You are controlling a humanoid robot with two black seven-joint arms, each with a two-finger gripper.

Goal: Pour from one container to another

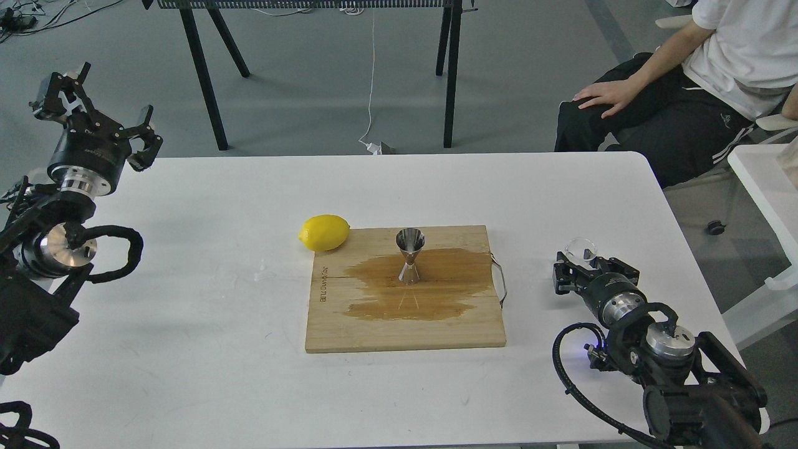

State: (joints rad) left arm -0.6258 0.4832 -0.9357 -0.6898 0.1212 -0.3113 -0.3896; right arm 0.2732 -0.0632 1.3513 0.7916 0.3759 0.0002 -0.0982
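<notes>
**Glass cup in hand, jigger waiting, spill risk ahead**

Nearest me is the right gripper [578, 269], closed around the small glass cup [581, 250] at the table's [187, 324] right side, well apart from the jigger [409, 255]. That jigger stands upright on a wet stain on the cutting board [405, 324]. Its mouth is narrow, so I figure any tilt off-center dumps liquid on the board, or I knock it over. Left gripper [103, 103] hangs spread wide, empty, far left. Count: one cup, one jigger, one board, one lemon [323, 232].
</notes>
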